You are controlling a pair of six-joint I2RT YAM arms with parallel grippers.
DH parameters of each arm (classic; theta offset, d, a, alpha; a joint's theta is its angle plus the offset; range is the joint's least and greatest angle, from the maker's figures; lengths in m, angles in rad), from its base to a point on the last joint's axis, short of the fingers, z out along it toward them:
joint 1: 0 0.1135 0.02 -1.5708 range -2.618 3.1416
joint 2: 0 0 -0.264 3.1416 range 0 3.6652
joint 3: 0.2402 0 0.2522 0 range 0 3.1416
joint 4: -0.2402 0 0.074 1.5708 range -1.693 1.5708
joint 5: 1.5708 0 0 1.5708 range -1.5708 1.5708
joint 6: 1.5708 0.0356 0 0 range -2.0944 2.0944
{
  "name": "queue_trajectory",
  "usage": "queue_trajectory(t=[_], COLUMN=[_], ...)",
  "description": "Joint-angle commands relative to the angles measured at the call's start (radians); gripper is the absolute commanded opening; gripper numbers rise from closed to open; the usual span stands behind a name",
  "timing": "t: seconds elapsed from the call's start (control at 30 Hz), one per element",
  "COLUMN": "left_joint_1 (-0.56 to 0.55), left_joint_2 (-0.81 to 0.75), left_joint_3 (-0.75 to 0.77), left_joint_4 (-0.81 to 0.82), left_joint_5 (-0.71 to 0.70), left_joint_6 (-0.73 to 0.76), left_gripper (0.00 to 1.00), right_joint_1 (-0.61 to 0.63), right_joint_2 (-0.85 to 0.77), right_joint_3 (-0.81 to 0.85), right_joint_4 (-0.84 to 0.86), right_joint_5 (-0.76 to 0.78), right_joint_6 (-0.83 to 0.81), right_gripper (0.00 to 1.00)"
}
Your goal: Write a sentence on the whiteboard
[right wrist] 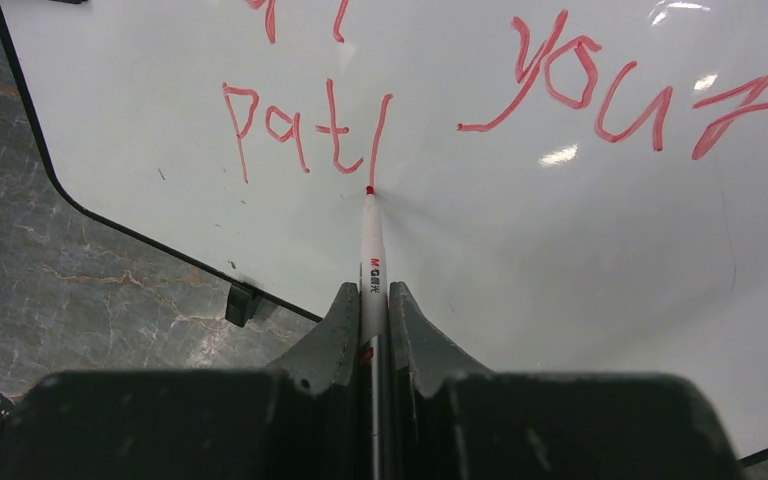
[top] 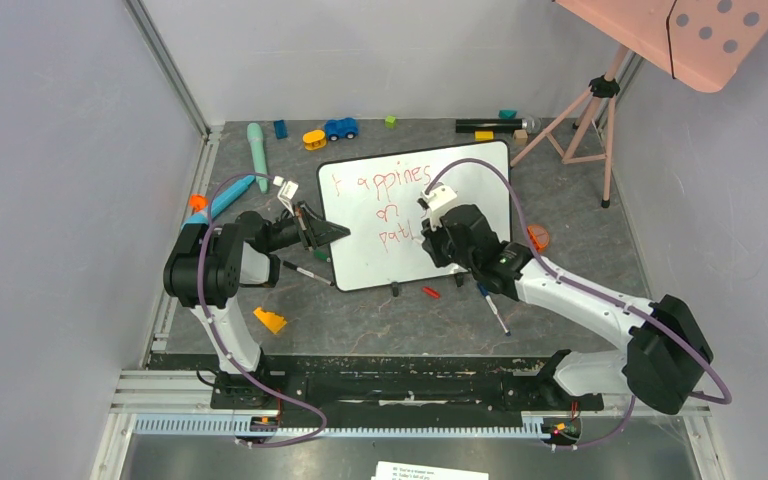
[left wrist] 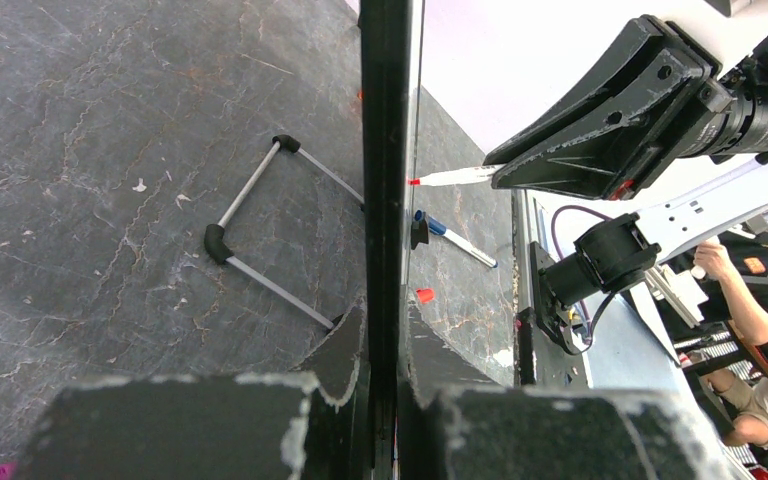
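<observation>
The whiteboard (top: 460, 190) lies mid-table, tilted. The sentence (top: 380, 181) is in red: "Happines", "on" and "pat" show in the top view. In the right wrist view the sentence (right wrist: 300, 135) reads "pat" plus one new stroke, with "your" up right. My right gripper (right wrist: 371, 295) is shut on a white red-tipped marker (right wrist: 371, 250), whose tip touches the whiteboard (right wrist: 560, 270) at the foot of that stroke. My left gripper (left wrist: 385, 320) is shut on the whiteboard's black left rim (left wrist: 385, 150), seen edge-on. In the top view the left gripper (top: 326, 232) is at the board's left edge and the right gripper (top: 428, 236) is over its lower middle.
A pink dotted panel (top: 695, 35) on a tripod (top: 588, 120) stands back right. Toys line the back edge, among them a blue car (top: 341, 128). A black marker (top: 305, 272), red cap (top: 431, 293), blue-capped marker (top: 492, 308) and orange block (top: 270, 320) lie near the board's front.
</observation>
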Motion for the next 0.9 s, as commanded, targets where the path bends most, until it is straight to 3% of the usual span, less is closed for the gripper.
queue_trajectory(t=[0.0,0.87], left_joint_1=[0.013,0.013], left_joint_2=[-0.014,-0.013], left_joint_3=[0.006,0.006], left_joint_4=[0.058,0.058], left_joint_5=[-0.006,-0.007], left_joint_6=[0.086,0.086], left_gripper=[0.02,0.02], right_joint_1=[-0.007,-0.036], right_joint_2=[0.02,-0.002], right_joint_3=[0.07,0.072], right_joint_4=[0.025,-0.01], right_joint_5=[0.034,0.06], right_joint_6=[-0.019,-0.029], right_gripper=[0.0,0.0])
